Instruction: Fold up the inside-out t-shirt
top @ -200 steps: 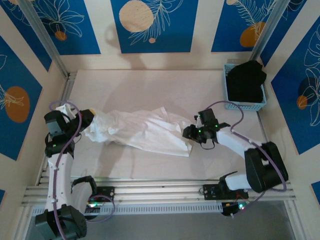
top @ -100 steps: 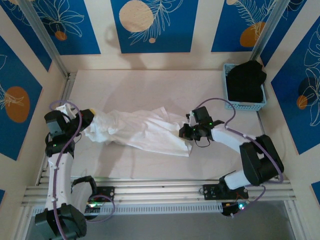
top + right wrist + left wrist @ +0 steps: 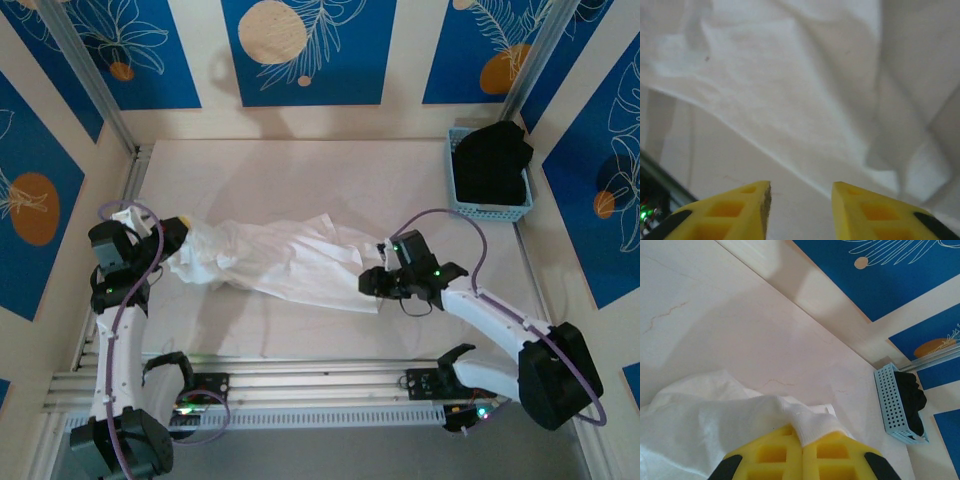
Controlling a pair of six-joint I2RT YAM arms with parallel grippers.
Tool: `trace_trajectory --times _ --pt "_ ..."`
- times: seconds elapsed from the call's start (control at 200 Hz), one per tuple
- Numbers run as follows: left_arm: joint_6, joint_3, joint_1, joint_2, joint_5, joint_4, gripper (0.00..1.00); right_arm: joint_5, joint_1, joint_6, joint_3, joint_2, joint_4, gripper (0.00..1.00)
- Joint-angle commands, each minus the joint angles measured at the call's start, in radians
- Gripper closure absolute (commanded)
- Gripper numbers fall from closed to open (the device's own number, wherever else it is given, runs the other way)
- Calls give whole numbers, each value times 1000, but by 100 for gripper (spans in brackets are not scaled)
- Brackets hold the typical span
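The inside-out t-shirt (image 3: pixel 285 260) lies as a wrinkled white band across the middle of the table. My left gripper (image 3: pixel 180 235) holds its left end, well above the table. In the left wrist view the left gripper (image 3: pixel 802 440) is shut on a ribbed edge of the t-shirt (image 3: pixel 715 430). My right gripper (image 3: pixel 372 283) sits at the shirt's right end, by its near corner. In the right wrist view the right gripper (image 3: pixel 801 192) is open, with bare table between its fingers. The t-shirt's (image 3: pixel 790 75) near edge lies just ahead of them.
A light blue basket (image 3: pixel 490 211) stands at the back right and holds a black garment (image 3: pixel 492 160); the basket (image 3: pixel 890 400) also appears in the left wrist view. Aluminium rails (image 3: pixel 320 380) run along the near edge. Patterned walls close in three sides.
My right arm has swung, and its gripper has shifted slightly left and then towards the near edge, to the shirt's right corner. The left gripper has kept its hold and place.
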Motion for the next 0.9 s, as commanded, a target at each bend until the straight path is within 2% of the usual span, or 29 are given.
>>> trace_trajectory --times 0.0,0.205,0.38,0.495,0.615,0.77,0.895 --pt "-4 -11 -8 -3 33 32 100 26 -54 -24 50 80 0 59" --pt "-6 -12 -8 -4 31 36 100 -42 -55 -28 92 243 78 63" --pt "-6 -13 -8 -1 32 38 100 -62 -43 -31 107 273 114 83" --pt "-6 -13 -7 -2 31 39 100 -80 -25 -60 100 229 111 94" --pt "-3 -13 -7 -2 31 35 100 -104 26 -84 63 134 85 99" --pt "-4 -17 -7 -2 31 38 100 -146 111 -45 -41 9 40 100" --pt "-13 -21 -8 0 34 49 100 -133 158 17 -138 -58 33 97"
